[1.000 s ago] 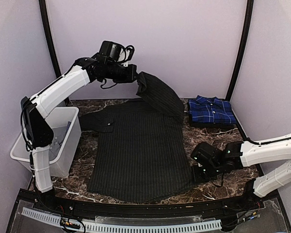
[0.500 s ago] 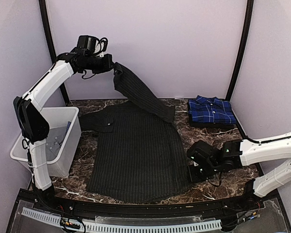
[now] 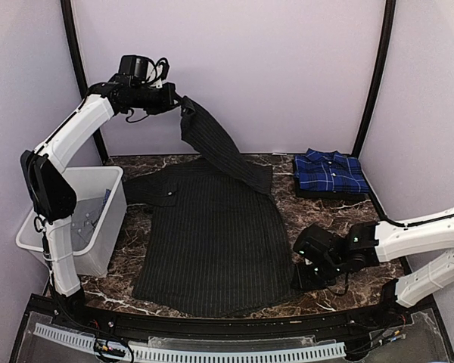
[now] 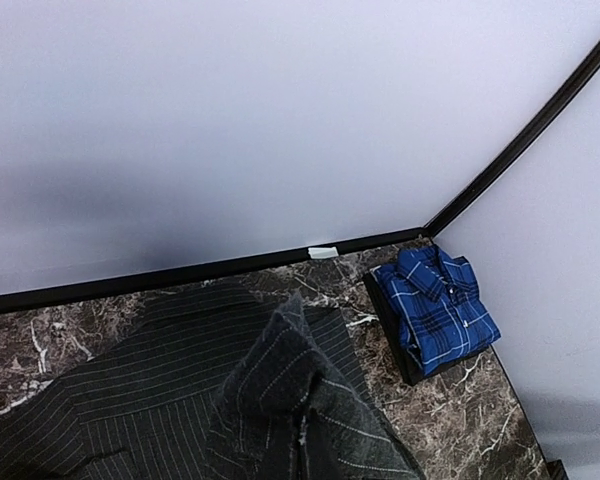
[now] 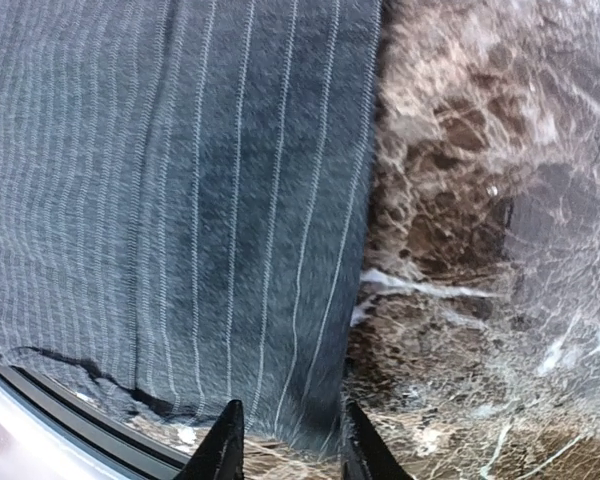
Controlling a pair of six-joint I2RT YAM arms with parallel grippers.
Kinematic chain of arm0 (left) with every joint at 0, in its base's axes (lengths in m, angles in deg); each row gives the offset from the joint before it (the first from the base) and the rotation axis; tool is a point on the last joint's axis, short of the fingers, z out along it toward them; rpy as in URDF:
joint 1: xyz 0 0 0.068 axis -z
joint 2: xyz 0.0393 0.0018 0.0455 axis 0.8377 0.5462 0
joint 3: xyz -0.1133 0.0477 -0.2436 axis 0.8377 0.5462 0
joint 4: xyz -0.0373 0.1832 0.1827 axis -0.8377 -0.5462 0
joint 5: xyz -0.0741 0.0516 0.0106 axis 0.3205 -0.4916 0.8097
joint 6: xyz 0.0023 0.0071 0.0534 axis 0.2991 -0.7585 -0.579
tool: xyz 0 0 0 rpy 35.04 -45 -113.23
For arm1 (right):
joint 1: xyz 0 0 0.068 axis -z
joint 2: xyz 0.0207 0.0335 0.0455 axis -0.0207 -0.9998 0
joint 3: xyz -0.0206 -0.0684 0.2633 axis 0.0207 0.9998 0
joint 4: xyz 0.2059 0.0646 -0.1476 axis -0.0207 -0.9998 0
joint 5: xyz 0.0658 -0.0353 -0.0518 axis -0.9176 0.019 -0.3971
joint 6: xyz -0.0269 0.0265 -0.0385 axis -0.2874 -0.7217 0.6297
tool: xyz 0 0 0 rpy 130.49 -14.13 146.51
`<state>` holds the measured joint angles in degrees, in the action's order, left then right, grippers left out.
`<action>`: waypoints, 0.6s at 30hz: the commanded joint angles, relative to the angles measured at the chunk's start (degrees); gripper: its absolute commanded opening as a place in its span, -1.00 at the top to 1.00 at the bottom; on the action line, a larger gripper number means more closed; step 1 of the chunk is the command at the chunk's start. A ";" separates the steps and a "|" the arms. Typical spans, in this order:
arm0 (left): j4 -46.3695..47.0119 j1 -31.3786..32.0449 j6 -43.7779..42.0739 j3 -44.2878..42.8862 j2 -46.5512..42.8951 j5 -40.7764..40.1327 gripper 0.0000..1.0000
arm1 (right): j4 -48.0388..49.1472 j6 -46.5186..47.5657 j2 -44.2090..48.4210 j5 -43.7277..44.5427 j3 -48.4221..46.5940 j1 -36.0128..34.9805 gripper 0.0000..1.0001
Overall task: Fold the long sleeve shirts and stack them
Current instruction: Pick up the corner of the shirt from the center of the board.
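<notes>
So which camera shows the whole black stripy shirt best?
The top external view: the black pinstriped shirt lies spread there, one sleeve lifted. The left wrist view shows only its upper part; the right wrist view only a strip of its edge.

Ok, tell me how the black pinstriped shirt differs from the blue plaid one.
The black pinstriped shirt lies spread out; the blue plaid shirt is folded compactly. The left tool holds the black shirt's sleeve aloft; nothing touches the plaid shirt. The black one rests on the marble table, the plaid one on something black.
</notes>
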<state>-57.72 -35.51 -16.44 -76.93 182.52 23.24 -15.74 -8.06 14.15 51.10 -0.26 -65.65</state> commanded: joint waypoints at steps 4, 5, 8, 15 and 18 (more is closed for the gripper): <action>4.22 -0.29 1.79 2.07 -1.78 4.25 1.00 | 3.54 -4.04 1.22 -0.59 5.10 -0.40 0.35; 4.35 -0.29 1.88 2.15 -1.72 4.58 1.00 | 4.47 -4.31 1.08 -1.10 5.67 -0.40 0.35; 4.82 -0.29 2.16 2.18 -1.67 4.88 1.00 | 6.30 -4.59 1.00 -1.57 6.35 -0.37 0.40; 5.16 -0.29 2.17 0.66 -1.66 4.05 1.00 | 4.26 -3.48 1.45 1.30 2.16 -0.82 0.98; 5.25 -0.29 1.61 -1.05 -1.82 2.85 1.00 | -1.08 -3.86 1.75 6.30 -2.61 -2.44 1.00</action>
<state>-54.28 -35.51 -14.50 -75.38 182.52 26.92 -12.70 -11.51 14.80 51.56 3.11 -66.18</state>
